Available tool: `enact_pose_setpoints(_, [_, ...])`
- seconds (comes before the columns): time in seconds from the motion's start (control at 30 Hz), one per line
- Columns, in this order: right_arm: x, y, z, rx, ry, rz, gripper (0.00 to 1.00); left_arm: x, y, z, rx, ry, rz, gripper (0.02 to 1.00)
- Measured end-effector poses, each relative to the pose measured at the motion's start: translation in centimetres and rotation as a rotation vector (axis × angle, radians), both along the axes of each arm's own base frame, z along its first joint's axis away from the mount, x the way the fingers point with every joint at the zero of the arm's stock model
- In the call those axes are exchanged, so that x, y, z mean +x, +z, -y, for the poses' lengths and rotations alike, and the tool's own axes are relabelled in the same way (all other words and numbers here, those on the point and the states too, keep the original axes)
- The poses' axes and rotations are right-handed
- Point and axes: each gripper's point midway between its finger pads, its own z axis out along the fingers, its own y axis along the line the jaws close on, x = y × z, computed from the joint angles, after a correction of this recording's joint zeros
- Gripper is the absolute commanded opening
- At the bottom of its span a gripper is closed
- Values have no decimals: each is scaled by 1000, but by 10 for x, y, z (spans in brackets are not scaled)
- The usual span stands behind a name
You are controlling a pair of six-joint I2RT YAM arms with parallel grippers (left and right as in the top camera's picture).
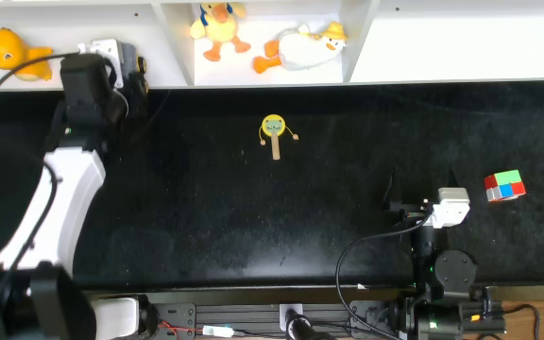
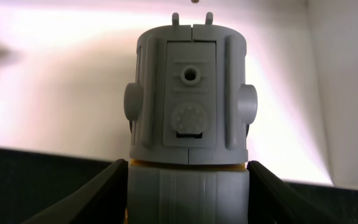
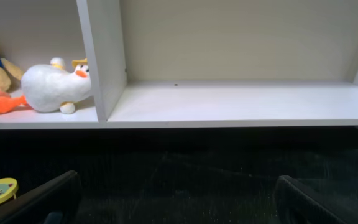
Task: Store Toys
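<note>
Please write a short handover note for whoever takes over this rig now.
Left gripper: shut on the grey toy truck, at the shelf's left compartment near the orange duck.
Right gripper: open, empty, facing the shelf.
Done: yellow duck and white duck in the middle compartment.
To do: release the toy truck; store the paddle toy and colour cube, both on the table.

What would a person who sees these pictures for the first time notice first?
The grey toy truck stands out, held between the fingers of the left gripper at the left compartment of the white shelf. Next come the yellow duck and white duck in the middle compartment, and the colourful cube on the black table at the right.
</note>
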Motion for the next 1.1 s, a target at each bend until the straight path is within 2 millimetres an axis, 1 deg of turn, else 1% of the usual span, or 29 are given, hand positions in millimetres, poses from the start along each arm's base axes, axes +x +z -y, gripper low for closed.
enact_pose_setpoints(0.07, [0, 0, 0, 0, 1, 0, 993, 9, -5, 0, 0, 0, -17, 402])
enact_pose_setpoints(0.17, [0, 0, 0, 0, 0, 0, 996, 26, -6, -1, -1, 0, -17, 402])
enact_pose_setpoints(0.23, [0, 0, 0, 0, 1, 0, 996, 33, -6, -1, -1, 0, -16, 402])
enact_pose_setpoints(0.27, [0, 0, 0, 0, 1, 0, 996, 36, -6, -1, -1, -1, -16, 481])
enact_pose_setpoints(0.3, [0, 0, 0, 0, 1, -1, 996, 38, -7, -1, -1, -1, -17, 667])
enact_pose_setpoints(0.33, [0, 0, 0, 0, 1, 0, 998, 40, -8, -1, -1, -1, -19, 812])
enact_pose_setpoints(0.37, [0, 0, 0, 0, 1, 0, 991, 41, -9, -1, -2, 0, -22, 978])
enact_pose_setpoints(0.4, [0, 0, 0, 0, 0, 0, 998, 41, -12, -1, -3, 1, -28, 998])
enact_pose_setpoints(0.6, [0, 0, 0, 0, 1, 0, 993, 32, -23, -1, -3, -1, -87, 998])
enact_pose_setpoints(0.7, [0, 0, 0, 0, 0, 0, 996, 26, -24, -1, -2, 1, -95, 998])
enact_pose_setpoints(0.77, [0, 0, 0, 0, 1, 0, 996, 12, -25, -3, 7, 10, -85, 996])
enact_pose_setpoints(0.83, [0, 0, 0, 0, 0, 0, 993, -10, -23, -5, 19, 23, -62, 998])
enact_pose_setpoints(0.93, [0, 0, 0, 0, 0, 0, 996, -55, -24, -8, 35, 43, -47, 998])
enact_pose_setpoints(0.97, [0, 0, 0, -1, 0, -1, 996, -84, -28, -9, 43, 51, -59, 998])
enact_pose_setpoints(1.07, [0, -1, 0, 0, 0, -2, 996, -125, -30, -10, 51, 61, -25, 996])
enact_pose_setpoints(1.1, [0, 0, 0, 0, 0, 0, 996, -135, -30, -10, 51, 62, -1, 998])
